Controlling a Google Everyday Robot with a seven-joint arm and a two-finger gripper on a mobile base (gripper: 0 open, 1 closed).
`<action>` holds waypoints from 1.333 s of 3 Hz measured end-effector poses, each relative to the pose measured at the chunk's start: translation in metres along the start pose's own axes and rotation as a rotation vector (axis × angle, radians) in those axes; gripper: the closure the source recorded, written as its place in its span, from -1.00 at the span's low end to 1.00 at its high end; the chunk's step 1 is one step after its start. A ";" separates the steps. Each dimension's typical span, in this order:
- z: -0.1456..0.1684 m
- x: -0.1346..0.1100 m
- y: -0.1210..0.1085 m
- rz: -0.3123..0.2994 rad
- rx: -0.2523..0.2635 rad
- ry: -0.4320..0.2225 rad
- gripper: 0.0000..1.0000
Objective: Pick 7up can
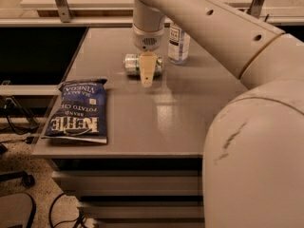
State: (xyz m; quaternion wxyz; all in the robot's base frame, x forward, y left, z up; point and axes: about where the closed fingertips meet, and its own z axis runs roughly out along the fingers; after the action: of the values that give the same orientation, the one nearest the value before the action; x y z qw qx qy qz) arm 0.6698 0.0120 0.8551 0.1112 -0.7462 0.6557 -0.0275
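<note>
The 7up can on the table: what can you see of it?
The 7up can is a small, metal-looking soda can, silvery with green, lying on its side on the grey table toward the far edge, its length running left to right. A clear water bottle stands near its right end. The robot's tan pincer hangs over its middle, hiding part of it; whether they touch cannot be told.

tan gripper (147, 81) at silver-green 7up can (131, 64)
</note>
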 end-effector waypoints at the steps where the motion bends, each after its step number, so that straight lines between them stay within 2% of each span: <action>1: 0.006 0.001 -0.002 0.005 -0.010 -0.006 -0.21; 3: -0.016 -0.009 -0.010 -0.032 0.036 -0.037 0.73; 4: -0.033 -0.017 -0.012 -0.059 0.066 -0.049 1.00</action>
State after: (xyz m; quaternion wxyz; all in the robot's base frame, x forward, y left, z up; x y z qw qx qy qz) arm 0.6727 0.0254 0.8914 0.1509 -0.7617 0.6291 -0.0341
